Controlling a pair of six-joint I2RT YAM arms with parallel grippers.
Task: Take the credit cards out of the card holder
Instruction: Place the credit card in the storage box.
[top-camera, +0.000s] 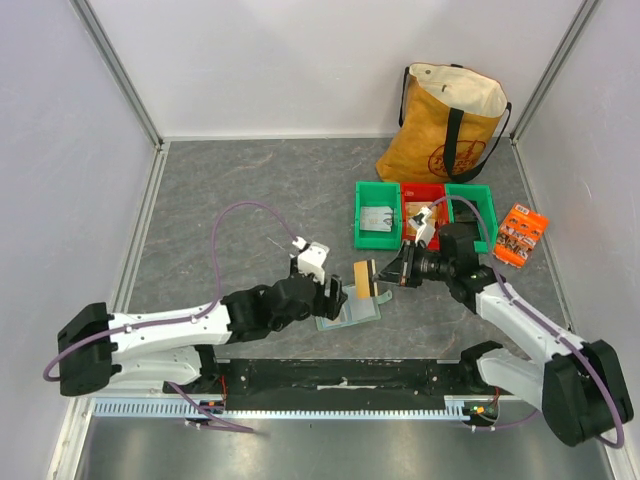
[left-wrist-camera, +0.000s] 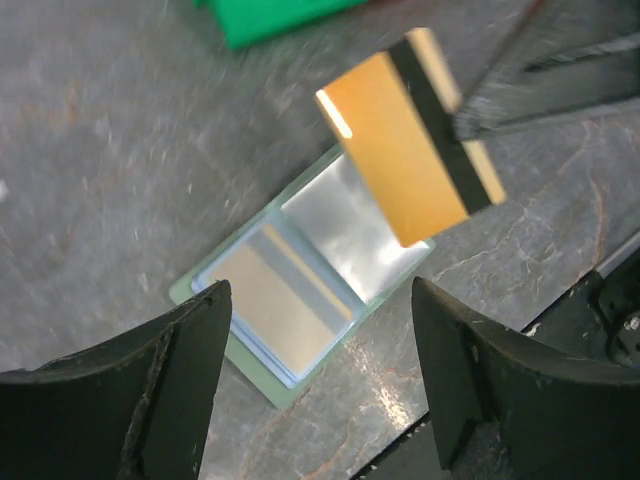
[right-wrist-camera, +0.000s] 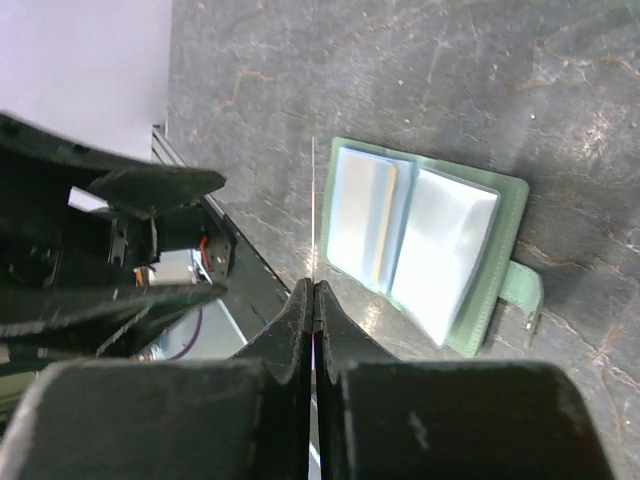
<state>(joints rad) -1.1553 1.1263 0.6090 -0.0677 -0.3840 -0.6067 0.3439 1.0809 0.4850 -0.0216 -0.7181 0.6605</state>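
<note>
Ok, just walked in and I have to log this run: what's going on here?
The right gripper is shut on a tan-gold card with a black stripe, holding it in the air above the card holder, which lies open on the table. The left gripper hangs open over the holder, touching nothing. Another card seems to sit in a pocket, so the job is not done.

Tote bag (top-camera: 445, 130): mustard-yellow, cream lining, black straps; stood upright at the back wall.
Bins: green bin (top-camera: 377, 238), red bin (top-camera: 408, 189) and second green bin (top-camera: 482, 200) sat side by side, just in front of the bag.
Grey flat piece (top-camera: 377, 219): lay in the first green bin.
Orange packet (top-camera: 522, 235): lay beside the second green bin.
Table (top-camera: 230, 180): grey, marbled.
</note>
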